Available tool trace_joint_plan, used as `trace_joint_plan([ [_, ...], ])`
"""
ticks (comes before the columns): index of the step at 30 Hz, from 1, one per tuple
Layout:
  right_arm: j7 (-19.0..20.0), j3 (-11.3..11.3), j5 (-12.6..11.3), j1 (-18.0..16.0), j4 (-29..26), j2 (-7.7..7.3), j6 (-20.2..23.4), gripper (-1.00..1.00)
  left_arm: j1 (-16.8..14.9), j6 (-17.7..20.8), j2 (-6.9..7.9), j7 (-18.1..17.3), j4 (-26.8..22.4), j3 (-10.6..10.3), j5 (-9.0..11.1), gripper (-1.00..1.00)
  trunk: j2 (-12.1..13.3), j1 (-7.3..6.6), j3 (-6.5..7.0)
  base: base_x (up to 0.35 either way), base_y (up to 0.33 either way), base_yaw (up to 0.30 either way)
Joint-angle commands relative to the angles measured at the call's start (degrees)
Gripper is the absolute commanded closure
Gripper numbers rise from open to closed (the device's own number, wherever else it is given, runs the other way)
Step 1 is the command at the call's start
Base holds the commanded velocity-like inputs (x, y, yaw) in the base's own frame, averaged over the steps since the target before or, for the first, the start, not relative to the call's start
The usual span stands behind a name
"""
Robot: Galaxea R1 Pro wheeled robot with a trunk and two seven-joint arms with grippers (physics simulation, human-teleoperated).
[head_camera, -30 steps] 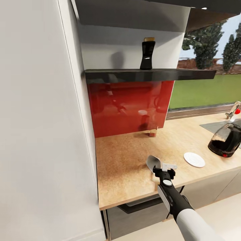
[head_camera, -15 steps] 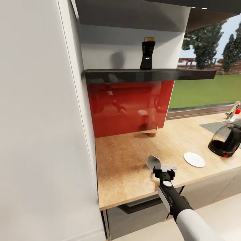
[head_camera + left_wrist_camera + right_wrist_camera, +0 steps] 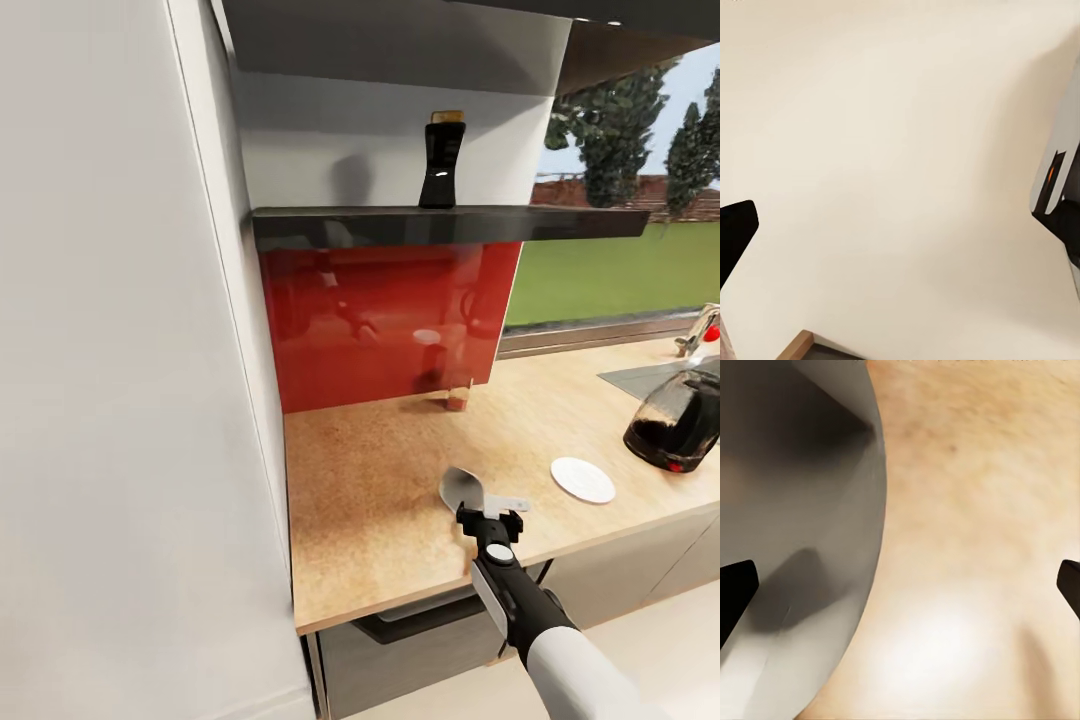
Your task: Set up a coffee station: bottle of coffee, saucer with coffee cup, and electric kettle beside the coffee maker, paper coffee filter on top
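light wood-grain kitchen countertop [image 3: 400, 500], thin grey-white paper coffee filter [image 3: 461, 488] lying curved on it at the right gripper [image 3: 490, 512], fingers spread wide and holding nothing, flat round white saucer [image 3: 583, 479] nearby, rounded glass electric kettle [image 3: 682, 422] beyond, dark bottle of coffee [image 3: 441, 160] upright on glossy black shelf [image 3: 440, 221]

No text, label or number can be read on anything here.

The electric kettle [image 3: 682, 428] is cut off by the head view's right edge
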Motion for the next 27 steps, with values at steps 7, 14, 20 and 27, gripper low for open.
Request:
trace_joint_plan([
  [7,-0.33,0.18,-0.09,-0.06,0.17,-0.02,-0.14,-1.00,-0.04,-0.40,0.01,-0.11,0.11,0.35,0.04,-1.00,-0.11,0.04,-0.11,0.011,0.000,0.000],
  [14,-0.33,0.18,-0.09,-0.04,0.10,-0.07,-0.14,-1.00,-0.03,-0.40,0.01,-0.19,0.11,0.35,0.04,-1.00,-0.11,0.04,-0.11,0.001,0.000,0.000],
  [20,-0.33,0.18,-0.09,-0.05,0.09,-0.10,-0.14,-1.00,-0.04,-0.40,0.01,-0.12,0.11,0.35,0.04,-1.00,-0.11,0.04,-0.11,0.056,0.000,0.000],
  [27,-0.33,0.18,-0.09,-0.04,0.06,-0.10,-0.14,-1.00,-0.04,-0.40,-0.04,-0.11,0.11,0.35,0.04,-1.00,-0.11,0.04,-0.11,0.018,0.000,0.000],
])
